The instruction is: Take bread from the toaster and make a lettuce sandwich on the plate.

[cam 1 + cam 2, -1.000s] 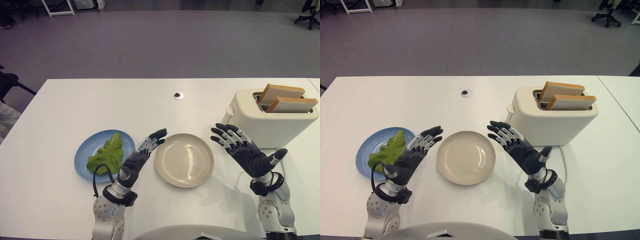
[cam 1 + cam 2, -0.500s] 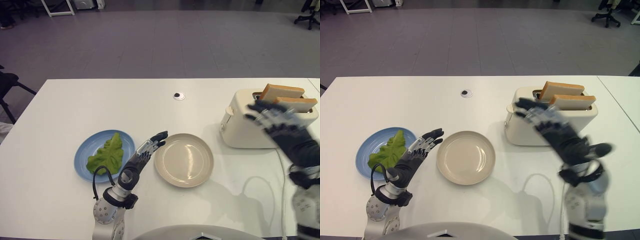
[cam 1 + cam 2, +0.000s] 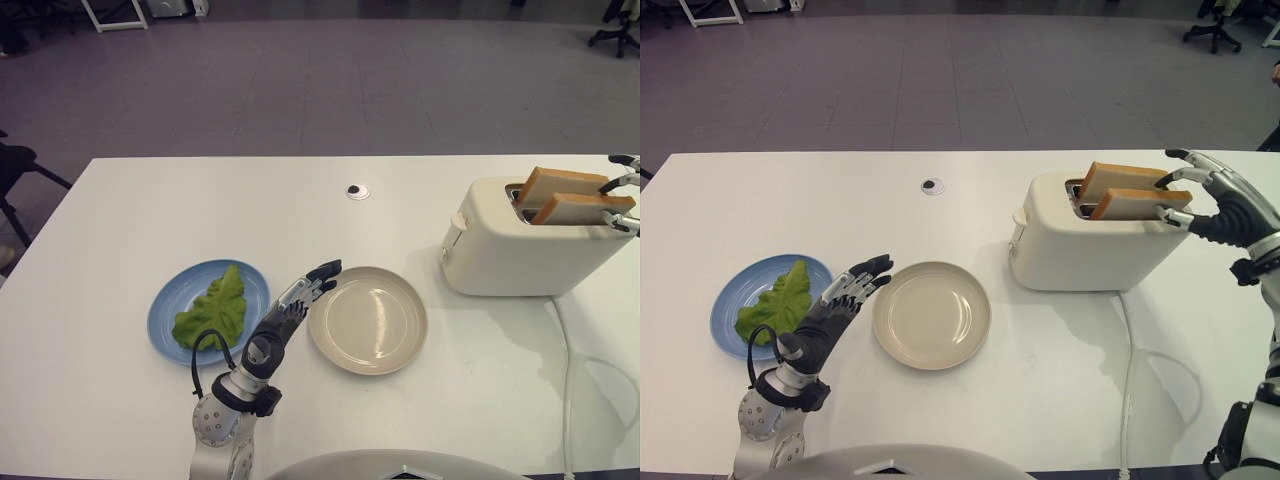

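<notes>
White table (image 3: 120, 200) with small round grommet (image 3: 357, 191); office chair (image 3: 1205, 25) far behind.

Two bread slices (image 3: 1125, 178), one toaster (image 3: 1090, 250), two plates (image 3: 932, 315), one lettuce leaf (image 3: 775, 305), perhaps one table grommet (image 3: 931, 185).

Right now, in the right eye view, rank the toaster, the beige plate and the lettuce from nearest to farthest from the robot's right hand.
1. Toaster, directly beside the right hand, on the table's right.
2. Beige plate, mid-table.
3. Lettuce, far left on the blue plate.
</notes>
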